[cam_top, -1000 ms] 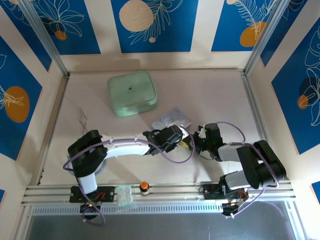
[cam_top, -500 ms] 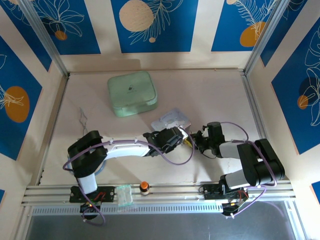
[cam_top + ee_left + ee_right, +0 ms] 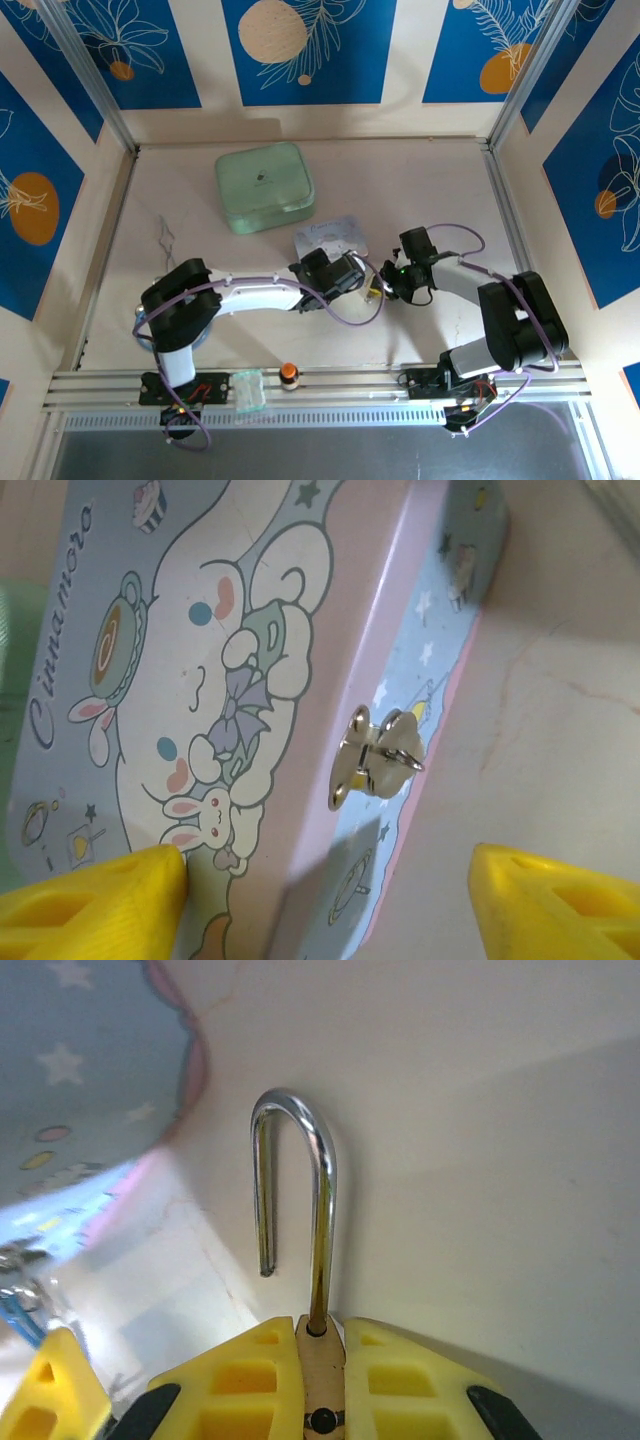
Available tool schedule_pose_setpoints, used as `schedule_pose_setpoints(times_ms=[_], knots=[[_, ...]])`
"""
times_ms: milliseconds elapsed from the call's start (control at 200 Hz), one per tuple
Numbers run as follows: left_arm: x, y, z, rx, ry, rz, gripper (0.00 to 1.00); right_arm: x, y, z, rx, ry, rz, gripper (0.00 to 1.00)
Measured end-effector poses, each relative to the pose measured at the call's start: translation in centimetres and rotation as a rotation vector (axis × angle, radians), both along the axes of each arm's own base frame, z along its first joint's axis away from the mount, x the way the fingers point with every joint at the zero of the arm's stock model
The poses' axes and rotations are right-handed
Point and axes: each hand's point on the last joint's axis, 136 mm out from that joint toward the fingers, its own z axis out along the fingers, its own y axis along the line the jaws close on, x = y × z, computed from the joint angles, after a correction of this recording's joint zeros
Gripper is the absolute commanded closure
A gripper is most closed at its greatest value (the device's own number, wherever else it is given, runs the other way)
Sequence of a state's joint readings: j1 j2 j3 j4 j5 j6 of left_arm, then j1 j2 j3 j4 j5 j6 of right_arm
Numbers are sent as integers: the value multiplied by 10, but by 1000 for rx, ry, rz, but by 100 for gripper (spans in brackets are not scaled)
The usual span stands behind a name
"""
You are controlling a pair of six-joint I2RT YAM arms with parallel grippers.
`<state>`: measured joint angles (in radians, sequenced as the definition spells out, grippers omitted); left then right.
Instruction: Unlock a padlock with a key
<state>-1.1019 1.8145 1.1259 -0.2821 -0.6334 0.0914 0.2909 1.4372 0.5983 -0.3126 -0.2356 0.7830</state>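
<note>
The right end effector point(image 3: 320, 1370) pinches the padlock point(image 3: 319, 1345) (its shackle point(image 3: 296, 1120) has one leg free). The left end effector point(image 3: 325, 905) is spread, with the closed cartoon tin point(image 3: 220, 680) just ahead, contents hidden.

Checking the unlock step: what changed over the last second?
The right gripper pivoted, its wrist end swinging toward the far side and slightly left. It now holds the padlock with the shackle open. The tin shifted a little left and turned. The left gripper barely moved and is open. The green box and bottle stayed put.
</note>
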Motion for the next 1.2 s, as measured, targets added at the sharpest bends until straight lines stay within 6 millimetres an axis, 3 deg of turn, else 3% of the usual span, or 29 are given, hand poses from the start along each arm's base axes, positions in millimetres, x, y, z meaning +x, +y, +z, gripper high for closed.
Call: schedule_pose_setpoints(times_ms=[165, 230, 325, 340, 535, 715, 845, 1016, 1151, 1171, 1201], knots=[[10, 11, 1, -22, -4, 73, 18, -11, -4, -2, -50, 82, 72, 90], [14, 15, 1, -43, 4, 97, 9, -13, -4, -1, -67, 109, 98, 89], [14, 21, 2, -74, 21, 124, 5, -14, -7, 0, -117, 138, 128, 87], [13, 21, 3, -80, 25, 127, 0, -14, -8, 0, -127, 142, 132, 87], [7, 24, 22, -186, 33, 144, 0, -11, -25, 0, -245, 168, 169, 76], [-1, 30, 35, -266, 36, 155, 0, -14, -33, -5, -281, 191, 183, 72], [-6, 37, 42, -297, 36, 164, 0, -14, -32, -4, -277, 182, 200, 56], [-11, 45, 58, -350, 19, 172, 0, -13, -36, -1, -304, 170, 208, 44], [-14, 60, 75, -411, -7, 191, 0, -10, -51, 7, -380, 133, 191, 25], [-14, 63, 78, -420, -12, 195, 0, -9, -53, 10, -391, 120, 180, 15], [-13, 69, 83, -433, -25, 204, 1, -7, -56, 14, -411, 99, 169, 13]])
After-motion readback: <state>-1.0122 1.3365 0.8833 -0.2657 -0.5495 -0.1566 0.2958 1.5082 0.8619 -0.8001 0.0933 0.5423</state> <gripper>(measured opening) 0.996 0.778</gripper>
